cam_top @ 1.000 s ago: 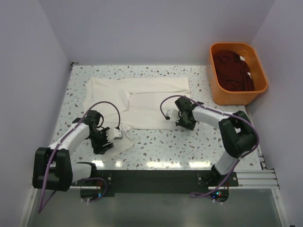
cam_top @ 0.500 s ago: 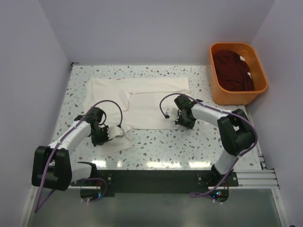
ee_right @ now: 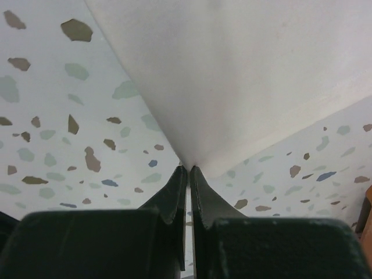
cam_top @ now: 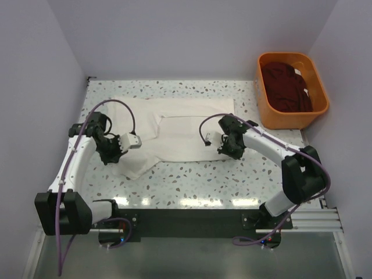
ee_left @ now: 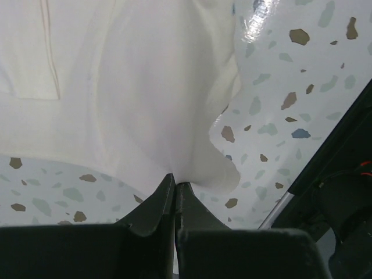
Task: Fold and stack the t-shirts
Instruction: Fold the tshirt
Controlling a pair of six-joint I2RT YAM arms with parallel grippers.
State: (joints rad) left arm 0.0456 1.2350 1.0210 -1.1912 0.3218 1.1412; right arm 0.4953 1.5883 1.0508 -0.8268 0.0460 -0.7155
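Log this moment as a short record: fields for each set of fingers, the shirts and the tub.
left fingers: shut, pinching an edge of the cream t-shirt
right fingers: shut, pinching another edge of the same shirt
cream t-shirt: spread on the table, tented at both pinches
maroon t-shirt: bunched inside the orange tub
folded stack: none in view

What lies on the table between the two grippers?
Top view: only the cream-white t-shirt lies between them. Wrist views show the left gripper and right gripper each pinching its edge.
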